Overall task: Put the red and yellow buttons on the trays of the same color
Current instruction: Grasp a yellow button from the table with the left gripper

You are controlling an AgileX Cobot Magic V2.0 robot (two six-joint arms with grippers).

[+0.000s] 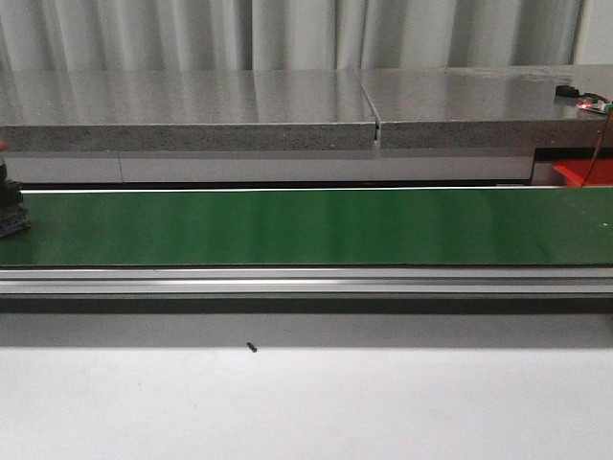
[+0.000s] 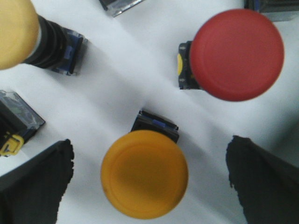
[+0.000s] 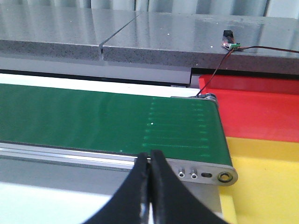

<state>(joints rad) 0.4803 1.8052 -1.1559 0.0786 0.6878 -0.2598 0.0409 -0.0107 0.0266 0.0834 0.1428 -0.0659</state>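
The left tool [image 2: 149, 186] is hanging spread wide over a white surface [image 2: 117, 79], its two dark fingers [image 2: 35, 184] showing on either side of a yellow button [image 2: 144, 173]. The button is sitting between them, cap up, with neither finger touching it. Its dark base [image 2: 155, 125] is peeking out from under the cap.

The button is looking like hard, stiff plastic, probably light. The domed cap is smooth and likely slippery, and it is wider than the base, so a grip across the cap's rim seems the surest hold; pinching high on the dome risks it squirting out.

Taking that yellow button as the landmark: a red button [image 2: 236, 53] is standing near it, also upright on its own dark base. A second yellow button [image 2: 16, 35] is standing upright, further off. Other dark switch blocks [image 2: 18, 119] are sitting around it, partly cut off.

The right tool [image 3: 150, 186] is pressed together, holding nothing, hovering before a green belt [image 3: 103, 119]. Beyond the belt's end, a red tray [image 3: 261, 107] and a yellow tray [image 3: 266, 182] are waiting side by side. Neither shows a button in the visible part.
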